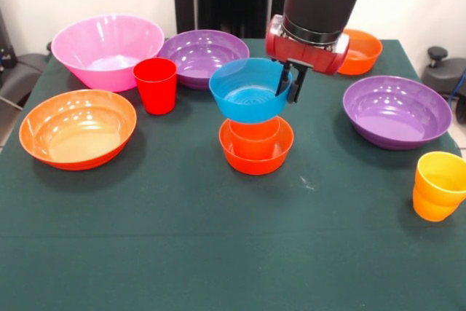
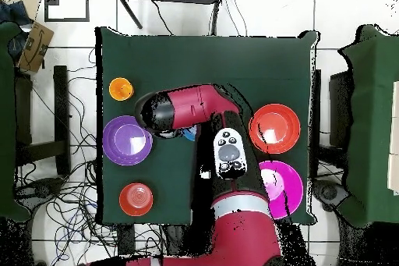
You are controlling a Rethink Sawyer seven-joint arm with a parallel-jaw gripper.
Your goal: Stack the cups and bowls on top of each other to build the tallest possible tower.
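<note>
Gripper (image 1: 290, 84) clamped on right rim of blue bowl (image 1: 249, 92), one finger inside, one outside; bowl held just above orange cup (image 1: 255, 136), not yet seated; cup stands in small orange bowl (image 1: 256, 152), wide base steadying tower; purple bowl (image 1: 397, 111) at picture right, free for stacking; red cup (image 1: 156, 85) apart.

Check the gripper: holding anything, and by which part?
The gripper pinches the blue bowl at its rim, on the picture's right side, one finger inside and one outside.
</note>
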